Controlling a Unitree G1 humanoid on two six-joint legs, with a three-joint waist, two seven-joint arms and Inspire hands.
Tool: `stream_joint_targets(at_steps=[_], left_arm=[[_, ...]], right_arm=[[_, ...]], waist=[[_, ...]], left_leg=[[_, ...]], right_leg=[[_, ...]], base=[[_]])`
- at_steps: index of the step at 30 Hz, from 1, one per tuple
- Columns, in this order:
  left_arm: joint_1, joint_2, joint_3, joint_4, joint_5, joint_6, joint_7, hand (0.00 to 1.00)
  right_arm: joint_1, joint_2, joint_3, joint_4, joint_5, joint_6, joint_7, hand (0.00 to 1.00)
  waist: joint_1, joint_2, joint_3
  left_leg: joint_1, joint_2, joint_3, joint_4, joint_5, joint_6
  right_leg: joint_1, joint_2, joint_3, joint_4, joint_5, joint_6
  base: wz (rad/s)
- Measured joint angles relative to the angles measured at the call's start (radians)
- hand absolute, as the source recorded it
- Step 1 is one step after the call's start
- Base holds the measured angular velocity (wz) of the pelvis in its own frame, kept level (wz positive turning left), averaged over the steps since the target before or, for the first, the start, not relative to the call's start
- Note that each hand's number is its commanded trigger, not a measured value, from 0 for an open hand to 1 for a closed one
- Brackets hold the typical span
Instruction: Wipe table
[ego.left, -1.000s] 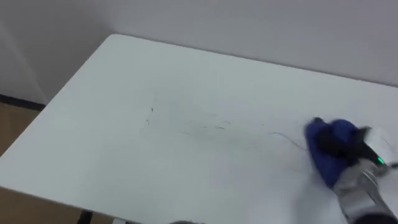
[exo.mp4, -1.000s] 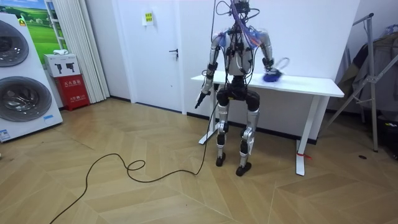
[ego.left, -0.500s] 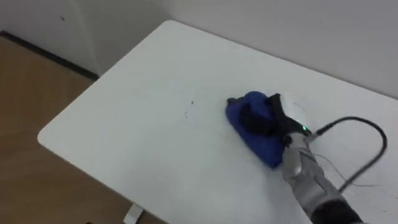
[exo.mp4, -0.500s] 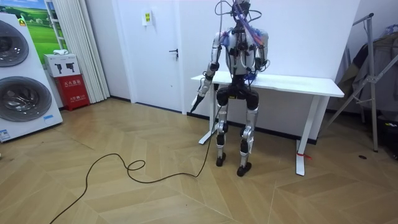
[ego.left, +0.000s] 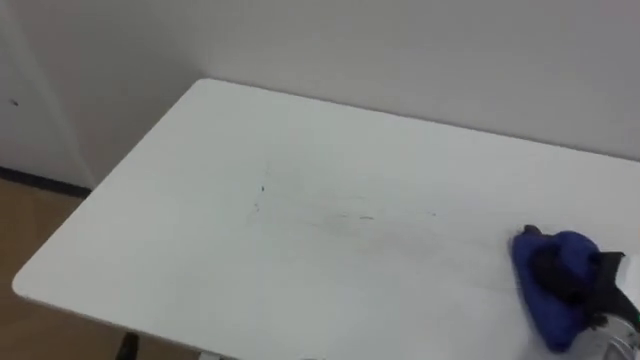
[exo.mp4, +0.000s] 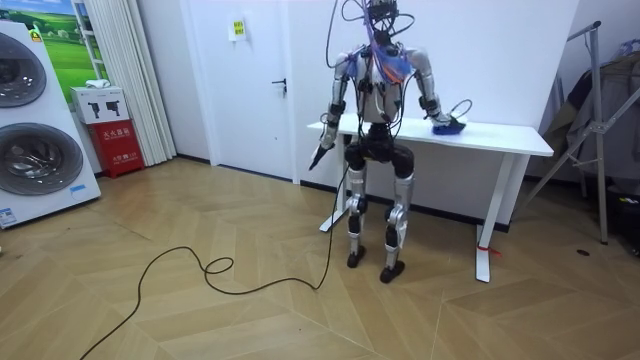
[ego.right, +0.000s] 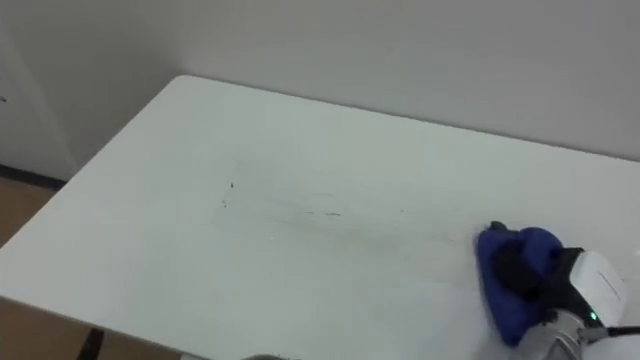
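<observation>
We are viewing a white rectangular table top (ego.left: 300, 260) whose far edge is running along a pale wall (ego.left: 400, 50). Its left and near edges are standing free, and open surface with faint dark marks (ego.left: 260, 197) is stretching left of the bunched blue cloth (ego.left: 540, 305). The right hand (ego.left: 560, 275) is pressing down on this cloth, its dark fingers curled into the folds. The left hand (exo.mp4: 317, 156) is hanging beside the table's left end; it is open.

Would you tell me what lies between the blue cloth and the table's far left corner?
Only faint dark marks on bare tabletop left of the blue cloth, in both eye views.
</observation>
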Motion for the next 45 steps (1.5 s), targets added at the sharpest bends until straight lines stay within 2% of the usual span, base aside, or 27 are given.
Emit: stream_joint_targets(at_steps=[2, 4, 5, 7, 9, 11, 14, 15, 16, 19, 21, 22, 24, 26, 28, 30, 33, 34, 35, 37, 38, 39, 40, 41, 42, 43, 45], left_arm=[[-0.031, -0.004, -0.009, 0.035, 0.003, 0.02, -0.003, 0.0], [-0.079, -0.008, -0.023, 0.05, 0.003, 0.042, -0.016, 0.0], [-0.088, -0.009, -0.033, 0.048, 0.003, 0.044, -0.025, 0.0], [-0.082, -0.02, -0.041, -0.007, 0.006, 0.048, -0.043, 0.0], [-0.047, -0.017, -0.038, -0.014, 0.006, 0.057, -0.042, 0.0], [-0.006, -0.015, -0.036, -0.014, 0.007, 0.064, -0.039, 0.0], [0.047, -0.014, -0.027, -0.025, 0.018, 0.059, -0.03, 0.0], [0.083, -0.011, -0.01, -0.028, 0.022, 0.056, -0.029, 0.0], [0.11, -0.001, 0.006, -0.029, 0.022, 0.056, -0.028, 0.0], [0.109, 0.024, 0.039, -0.045, 0.055, 0.026, -0.027, 0.0], [0.101, 0.044, 0.07, -0.05, 0.098, -0.013, -0.027, 0.0], [0.097, 0.056, 0.105, -0.051, 0.126, -0.027, -0.024, 0.0], [0.09, 0.08, 0.123, -0.055, 0.146, -0.034, -0.003, 0.0], [0.071, 0.084, 0.118, -0.054, 0.148, -0.04, 0.02, 0.0], [0.048, 0.087, 0.086, -0.037, 0.147, -0.063, 0.039, 0.0], [0.018, 0.089, 0.047, -0.006, 0.145, -0.067, 0.041, 0.0], [-0.056, 0.083, -0.015, 0.027, 0.136, -0.062, 0.029, 0.0], [-0.094, 0.084, -0.042, 0.028, 0.125, -0.047, 0.014, 0.0], [-0.116, 0.08, -0.052, 0.027, 0.122, -0.039, 0.009, 0.0], [-0.235, 0.071, -0.072, 0.058, 0.106, -0.027, -0.005, 0.0], [-0.256, 0.068, -0.079, 0.06, 0.098, -0.027, -0.011, 0.0], [-0.282, 0.063, -0.088, 0.058, 0.078, -0.026, -0.021, 0.0], [-0.276, 0.057, -0.107, 0.054, 0.07, -0.026, -0.032, 0.0], [-0.269, 0.057, -0.109, 0.052, 0.07, -0.025, -0.038, 0.0], [-0.236, 0.055, -0.112, 0.048, 0.069, -0.02, -0.047, 0.0], [-0.194, 0.048, -0.116, 0.048, 0.071, -0.013, -0.051, 0.0], [-0.12, 0.035, -0.115, 0.049, 0.07, -0.001, -0.051, 0.0]], right_arm=[[-0.085, 0.075, 0.168, -0.099, -0.072, 0.054, 0.091, 1.0], [-0.245, 0.169, 0.35, -0.156, -0.143, 0.071, 0.198, 1.0], [-0.288, 0.185, 0.369, -0.157, -0.147, 0.067, 0.222, 1.0], [-0.412, 0.201, 0.371, -0.156, -0.148, 0.038, 0.269, 1.0], [-0.433, 0.194, 0.361, -0.135, -0.148, 0.025, 0.264, 1.0], [-0.383, 0.176, 0.348, -0.101, -0.148, 0.004, 0.244, 1.0], [-0.185, 0.107, 0.272, 0.022, -0.149, -0.046, 0.198, 1.0], [-0.078, 0.093, 0.197, -0.027, -0.132, -0.12, 0.104, 1.0], [-0.028, 0.064, 0.167, -0.022, -0.123, -0.161, 0.04, 1.0], [0.074, -0.016, 0.046, 0.034, -0.051, -0.229, -0.076, 1.0], [0.126, -0.044, -0.028, 0.074, 0.003, -0.231, -0.11, 1.0], [0.148, -0.053, -0.077, 0.105, 0.028, -0.232, -0.123, 1.0], [0.185, -0.061, -0.139, 0.141, 0.063, -0.231, -0.142, 1.0], [0.228, -0.081, -0.155, 0.149, 0.114, -0.211, -0.154, 1.0], [0.239, -0.075, -0.141, 0.149, 0.154, -0.176, -0.165, 1.0], [0.192, -0.041, -0.118, 0.143, 0.162, -0.121, -0.166, 1.0], [0.057, 0.04, -0.049, 0.093, 0.157, 0.025, -0.148, 1.0], [-0.024, 0.076, 0.027, 0.037, 0.143, 0.073, -0.106, 1.0], [-0.075, 0.092, 0.073, 0.008, 0.136, 0.088, -0.076, 1.0], [-0.329, 0.165, 0.257, -0.016, 0.044, 0.081, 0.035, 1.0], [-0.398, 0.176, 0.285, -0.004, 0.015, 0.066, 0.056, 1.0], [-0.505, 0.193, 0.314, 0.026, -0.018, 0.024, 0.089, 1.0], [-0.569, 0.196, 0.329, 0.024, -0.047, -0.003, 0.1, 1.0], [-0.577, 0.194, 0.328, 0.018, -0.058, -0.014, 0.097, 1.0], [-0.56, 0.178, 0.319, 0.002, -0.076, -0.025, 0.098, 1.0], [-0.51, 0.146, 0.306, 0.002, -0.094, -0.025, 0.098, 1.0], [-0.38, 0.092, 0.271, 0.021, -0.101, -0.022, 0.1, 1.0]], waist=[[0.018, -0.008, 0.0026], [0.028, -0.024, 0.0112], [0.035, -0.029, 0.0133], [0.101, -0.039, 0.0192], [0.123, -0.04, 0.0198], [0.124, -0.041, 0.0201], [0.119, -0.042, 0.0203], [0.086, -0.036, 0.0197], [0.051, -0.029, 0.0216], [-0.019, -0.021, 0.0208], [-0.027, -0.016, 0.0166], [-0.051, -0.016, 0.0152], [-0.074, -0.021, 0.0097], [-0.075, -0.015, 0.0053], [-0.062, -0.01, 0.0049], [-0.034, -0.009, 0.0053], [0.016, -0.014, 0.0058], [0.026, -0.025, 0.0044], [0.033, -0.032, 0.0038], [0.086, -0.054, 0.0216], [0.107, -0.059, 0.0261], [0.133, -0.064, 0.0287], [0.132, -0.038, 0.0235], [0.129, -0.028, 0.0251], [0.107, -0.031, 0.0243], [0.104, -0.038, 0.0238], [0.102, -0.037, 0.0238]], left_leg=[[-0.016, 0.002, -0.028, -0.004, 0.009, -0.015], [-0.032, 0.011, -0.051, -0.02, 0.028, -0.037], [-0.034, 0.012, -0.059, -0.024, 0.034, -0.04], [-0.034, 0.009, -0.098, -0.04, 0.047, -0.046], [-0.02, 0.001, -0.129, -0.054, 0.05, -0.047], [-0.011, -0.011, -0.158, -0.052, 0.05, -0.044], [-0.007, -0.025, -0.179, -0.048, 0.043, -0.032], [-0.007, -0.03, -0.172, -0.04, 0.037, -0.023], [-0.006, -0.03, -0.15, -0.031, 0.029, -0.015], [-0.012, -0.014, -0.068, 0.012, -0.01, 0.0], [0.001, -0.004, -0.044, 0.045, -0.034, 0.01], [0.004, 0.003, -0.042, 0.071, -0.051, 0.017], [-0.003, 0.016, -0.028, 0.111, -0.074, 0.028], [-0.013, 0.033, -0.013, 0.159, -0.098, 0.031], [-0.019, 0.07, 0.006, 0.199, -0.122, 0.02], [-0.046, 0.107, 0.015, 0.237, -0.142, -0.001], [-0.129, 0.179, 0.018, 0.296, -0.154, -0.052], [-0.17, 0.189, 0.002, 0.3, -0.144, -0.072], [-0.183, 0.189, -0.009, 0.297, -0.138, -0.083], [-0.219, 0.22, -0.03, 0.279, -0.106, -0.148], [-0.227, 0.231, -0.036, 0.27, -0.093, -0.171], [-0.236, 0.264, -0.057, 0.24, -0.068, -0.212], [-0.227, 0.31, -0.099, 0.186, -0.026, -0.256], [-0.214, 0.334, -0.106, 0.148, 0.0, -0.272], [-0.205, 0.362, -0.085, 0.097, 0.056, -0.257], [-0.204, 0.369, -0.043, 0.096, 0.092, -0.22], [-0.199, 0.355, 0.026, 0.136, 0.105, -0.211]], right_leg=[[-0.029, 0.019, -0.007, -0.005, 0.014, -0.022], [-0.045, 0.031, -0.039, -0.005, 0.006, -0.043], [-0.046, 0.033, -0.041, -0.007, 0.001, -0.046], [-0.042, 0.039, -0.07, -0.031, -0.009, -0.052], [-0.01, 0.039, -0.104, -0.049, -0.013, -0.047], [0.013, 0.032, -0.131, -0.059, -0.021, -0.036], [0.036, 0.011, -0.151, -0.058, -0.032, -0.018], [0.044, 0.004, -0.15, -0.054, -0.035, -0.014], [0.045, -0.005, -0.152, -0.039, -0.04, -0.004], [0.026, -0.027, -0.144, 0.068, -0.066, 0.026], [0.011, -0.042, -0.115, 0.145, -0.07, 0.028], [0.0, -0.053, -0.107, 0.196, -0.069, 0.029], [-0.046, -0.081, -0.086, 0.324, -0.068, 0.034], [-0.086, -0.136, -0.069, 0.435, -0.092, 0.045], [-0.096, -0.212, -0.017, 0.453, -0.096, 0.053], [-0.096, -0.242, 0.034, 0.378, -0.089, 0.064], [-0.108, -0.248, 0.073, 0.214, -0.051, 0.085], [-0.125, -0.249, 0.068, 0.162, -0.022, 0.089], [-0.136, -0.249, 0.067, 0.142, -0.004, 0.086], [-0.138, -0.216, 0.068, 0.04, 0.08, 0.086], [-0.138, -0.201, 0.069, 0.025, 0.088, 0.083], [-0.132, -0.16, 0.043, 0.02, 0.07, 0.109], [-0.13, -0.099, -0.013, 0.058, 0.04, 0.106], [-0.132, -0.08, -0.031, 0.08, 0.009, 0.091], [-0.132, -0.061, -0.067, 0.125, -0.046, 0.073], [-0.125, -0.055, -0.081, 0.158, -0.094, 0.055], [-0.101, -0.056, -0.102, 0.168, -0.121, 0.041]], base=[[-0.71], [0.29], [0.58], [0.58], [0.55], [0.55], [0.46], [0.17], [0.12], [0.12], [-0.27], [-0.3], [-0.24], [-0.26], [-0.38], [-0.54], [-0.46], [-0.38], [-0.42], [-0.36], [0.0], [0.39], [0.56], [0.92], [0.98], [0.94], [0.51]])
